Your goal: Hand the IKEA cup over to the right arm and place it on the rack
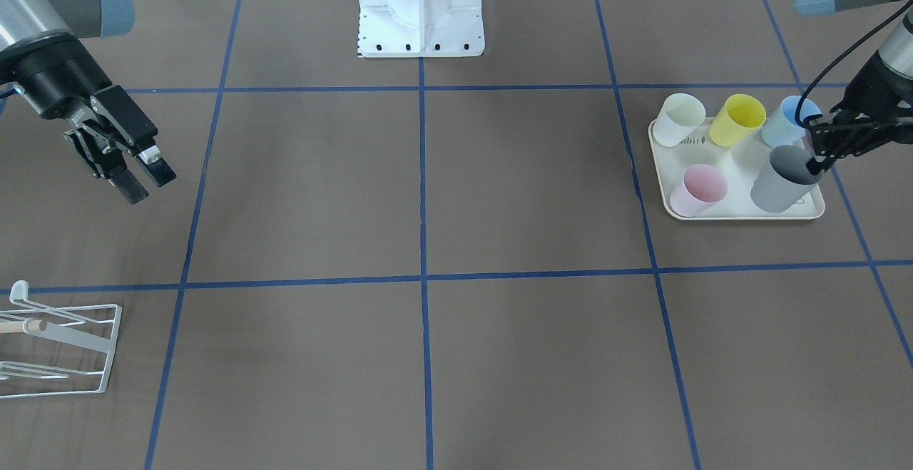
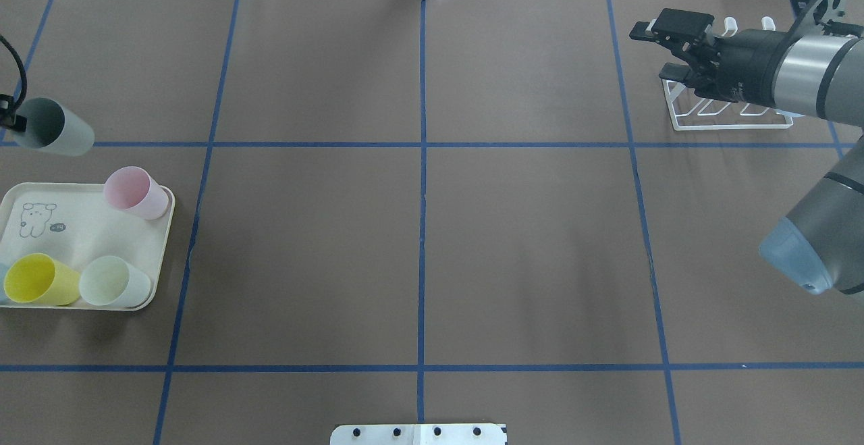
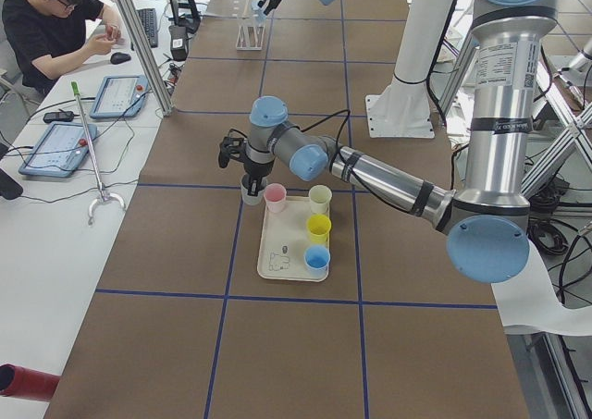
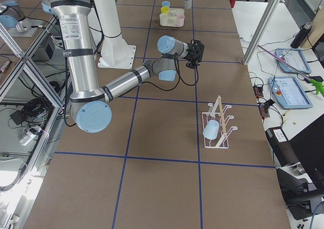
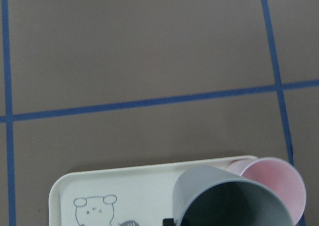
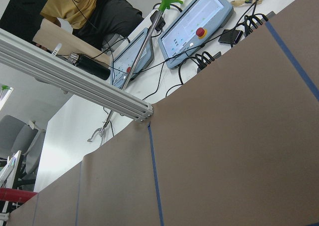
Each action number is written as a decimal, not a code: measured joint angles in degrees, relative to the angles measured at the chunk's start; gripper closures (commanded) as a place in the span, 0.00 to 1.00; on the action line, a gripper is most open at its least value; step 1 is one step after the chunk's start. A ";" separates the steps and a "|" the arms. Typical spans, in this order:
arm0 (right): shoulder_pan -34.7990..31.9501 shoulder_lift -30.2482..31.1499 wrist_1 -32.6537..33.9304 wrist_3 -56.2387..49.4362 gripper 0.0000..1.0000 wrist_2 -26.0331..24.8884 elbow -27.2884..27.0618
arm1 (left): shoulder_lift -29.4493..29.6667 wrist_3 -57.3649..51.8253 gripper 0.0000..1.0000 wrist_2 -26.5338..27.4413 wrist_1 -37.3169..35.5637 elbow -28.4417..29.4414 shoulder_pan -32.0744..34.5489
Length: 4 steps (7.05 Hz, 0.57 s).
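The table (image 1: 499,185) is covered in brown paper and marked into squares with blue tape. It is shared by two arms. The left arm (image 3: 370,165) is reached out over the tray (image 2: 88,229) at its own end. The right arm (image 4: 126,80) is held raised at the other end, near the rack (image 4: 220,120). Tray and rack are set well apart, which is probably why a hand-over is called for.

The tray is used as the store: a pink cup (image 1: 699,190), a yellow cup (image 1: 738,119), a white cup (image 1: 679,119) and a blue cup (image 1: 783,122) are stood on it. One pale blue cup (image 4: 211,131) is already hung on the rack.

The grey cup (image 1: 784,181), judged to be the one to be passed, is pinched at its rim by the left claw (image 1: 817,162), with one finger inside the mouth. It appears to be tilted and lifted well above the tray, beside the pink cup. Held this way, its body is left free to be taken.

The right claw (image 1: 148,182) is spread wide with nothing in it, apparently made ready to receive.
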<state>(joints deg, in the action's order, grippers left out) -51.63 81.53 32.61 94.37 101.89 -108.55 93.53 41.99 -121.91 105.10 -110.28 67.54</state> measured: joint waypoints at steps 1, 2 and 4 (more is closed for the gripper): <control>0.86 -0.83 -0.05 0.81 0.00 -0.15 0.17 | 3.66 7.17 1.00 1.35 0.02 0.14 0.13; 2.01 -2.09 -0.06 2.49 0.00 -0.67 0.31 | 6.85 15.19 1.00 1.99 0.52 0.02 0.09; 6.51 -5.57 -0.01 7.42 0.00 -5.66 0.47 | 9.55 30.73 1.00 2.57 6.98 -0.02 -0.62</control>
<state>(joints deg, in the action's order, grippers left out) -45.12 75.96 32.60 101.80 96.23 -108.08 103.08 72.72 -119.34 112.08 -110.30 66.93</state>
